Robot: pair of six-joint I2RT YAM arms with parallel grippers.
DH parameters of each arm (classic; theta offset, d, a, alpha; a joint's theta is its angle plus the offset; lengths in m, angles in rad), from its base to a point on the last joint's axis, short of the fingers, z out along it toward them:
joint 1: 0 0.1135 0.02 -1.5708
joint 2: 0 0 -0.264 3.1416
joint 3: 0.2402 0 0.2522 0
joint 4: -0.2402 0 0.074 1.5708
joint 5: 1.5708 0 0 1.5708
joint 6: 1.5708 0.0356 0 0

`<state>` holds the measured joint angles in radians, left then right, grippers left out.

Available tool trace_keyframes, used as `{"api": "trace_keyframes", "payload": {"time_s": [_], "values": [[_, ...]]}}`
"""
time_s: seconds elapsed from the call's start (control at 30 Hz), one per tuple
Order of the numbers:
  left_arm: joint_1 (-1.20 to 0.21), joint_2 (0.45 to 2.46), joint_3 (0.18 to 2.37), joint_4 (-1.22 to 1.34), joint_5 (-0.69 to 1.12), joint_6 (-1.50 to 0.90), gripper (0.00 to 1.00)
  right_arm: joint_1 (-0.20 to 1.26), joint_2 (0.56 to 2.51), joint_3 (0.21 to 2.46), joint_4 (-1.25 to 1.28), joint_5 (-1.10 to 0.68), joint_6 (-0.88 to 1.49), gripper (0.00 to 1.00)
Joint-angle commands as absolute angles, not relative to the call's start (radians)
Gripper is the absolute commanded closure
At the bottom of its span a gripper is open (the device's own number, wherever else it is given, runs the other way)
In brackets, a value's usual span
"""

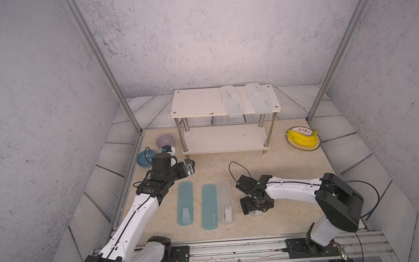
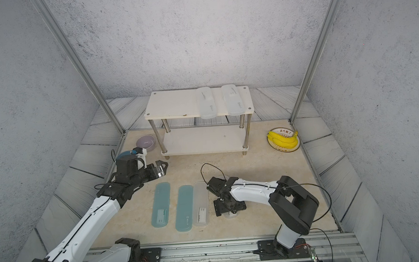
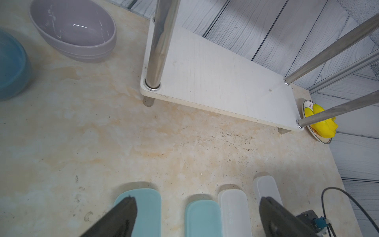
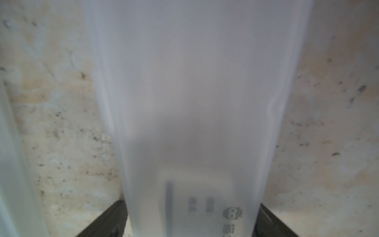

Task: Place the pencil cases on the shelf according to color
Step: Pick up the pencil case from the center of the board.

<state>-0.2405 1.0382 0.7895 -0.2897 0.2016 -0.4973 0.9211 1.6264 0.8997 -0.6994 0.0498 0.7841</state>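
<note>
Two frosted pencil cases lie side by side on the right half of the shelf's top board; its lower board is bare. On the table lie two teal cases and a frosted one, parallel. A fourth frosted case lies flat under my right gripper, whose jaws stand wide with one finger along each long side. My left gripper hovers open and empty beyond the teal cases' far ends.
A lilac bowl and a blue bowl sit left of the shelf, behind my left wrist. A plate of yellow bananas sits at the right of the shelf. Grey plank walls border the table.
</note>
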Motion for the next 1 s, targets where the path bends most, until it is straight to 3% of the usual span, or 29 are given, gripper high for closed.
{"api": "trace_keyframes", "payload": {"time_s": [0.0,0.33,0.47,0.6,0.7,0.77,0.97], "values": [[-0.244,1.02,0.787,-0.303,0.19,-0.481,0.01,0.926,1.61,0.878,-0.718,0.06,0.81,0.05],[-0.244,1.015,0.789,-0.312,0.184,-0.477,0.01,0.925,1.608,0.876,-0.742,0.08,0.827,0.07],[-0.244,1.011,0.787,-0.308,0.18,-0.477,0.01,0.925,1.6,0.858,-0.726,0.079,0.832,0.12],[-0.244,1.003,0.823,-0.345,0.163,-0.463,0.01,0.926,1.577,0.857,-0.732,0.09,0.827,0.3],[-0.244,0.975,0.83,-0.363,0.143,-0.461,0.01,0.926,1.556,0.852,-0.73,0.095,0.828,0.34],[-0.244,0.967,0.861,-0.399,0.135,-0.46,0.01,0.927,1.519,0.843,-0.732,0.103,0.831,0.45],[-0.242,0.955,0.934,-0.444,0.105,-0.424,0.01,0.927,1.424,0.877,-0.814,0.138,0.823,0.53]]}}
